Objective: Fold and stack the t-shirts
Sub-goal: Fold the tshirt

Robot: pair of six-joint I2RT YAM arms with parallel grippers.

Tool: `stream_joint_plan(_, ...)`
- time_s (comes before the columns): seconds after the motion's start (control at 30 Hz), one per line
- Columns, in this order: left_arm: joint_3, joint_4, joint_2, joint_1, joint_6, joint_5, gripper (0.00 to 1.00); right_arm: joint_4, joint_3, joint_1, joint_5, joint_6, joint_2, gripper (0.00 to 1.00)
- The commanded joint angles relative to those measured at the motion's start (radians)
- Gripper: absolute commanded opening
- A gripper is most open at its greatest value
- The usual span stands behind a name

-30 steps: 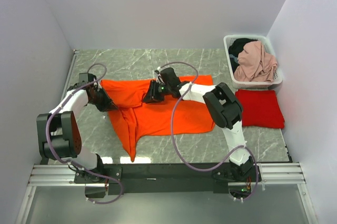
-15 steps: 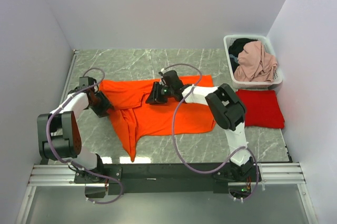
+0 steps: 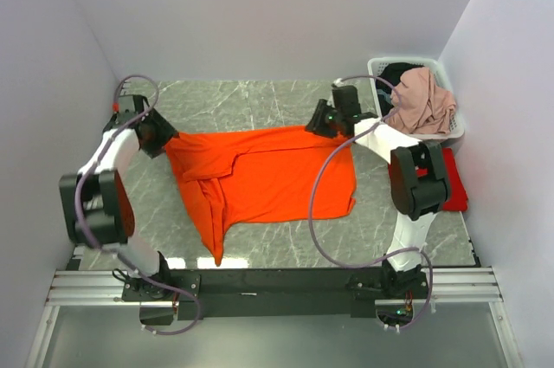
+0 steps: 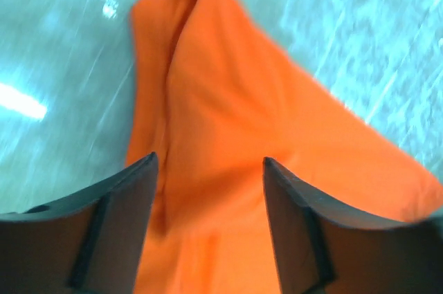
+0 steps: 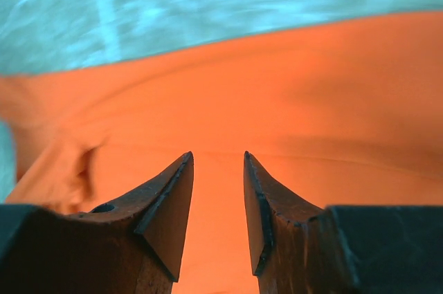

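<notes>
The bright orange t-shirt (image 3: pixel 268 177) lies spread on the marble table, with one sleeve trailing toward the near edge. At its left end hovers my left gripper (image 3: pixel 164 136), open; the left wrist view shows orange cloth (image 4: pixel 228 100) lying loose below the left gripper (image 4: pixel 209 158). My right gripper (image 3: pixel 316 121) is over the shirt's far right edge, open too. The right wrist view shows flat orange cloth (image 5: pixel 277 79) under the right gripper (image 5: pixel 217 154), with nothing pinched. The red t-shirt (image 3: pixel 457 186) lies folded at the right, mostly hidden behind the right arm.
A white laundry basket (image 3: pixel 424 138) with pink and dark clothes stands at the back right, close to the right gripper. Walls close in on three sides. Bare marble (image 3: pixel 234 100) shows behind the orange shirt.
Both grippers have opened and pulled apart: the left moved back and left, the right swept from the shirt's middle to its far right edge. The orange shirt's far edge now lies straighter.
</notes>
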Motion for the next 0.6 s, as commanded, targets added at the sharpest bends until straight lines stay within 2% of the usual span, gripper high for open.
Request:
stream_joint_plan(0.0, 0.094, 0.070, 0.151, 0.001, -0.005, 0.002, 0.65, -0.082, 0.033, -0.047, 0.048, -0.012, 0.010, 0.42)
stream_joint_plan(0.13, 0.219, 0.067, 0.283, 0.001, 0.009, -0.017, 0.56, -0.119, 0.082, -0.089, 0.050, 0.017, 0.075, 0.38)
stream_joint_plan(0.27, 0.277, 0.070, 0.400, 0.001, 0.012, -0.024, 0.47, -0.124, 0.113, -0.127, 0.023, 0.065, 0.145, 0.37)
stream_joint_plan(0.57, 0.375, 0.021, 0.556, 0.018, 0.006, -0.096, 0.35, -0.174, 0.176, -0.186, 0.015, 0.152, 0.263, 0.37)
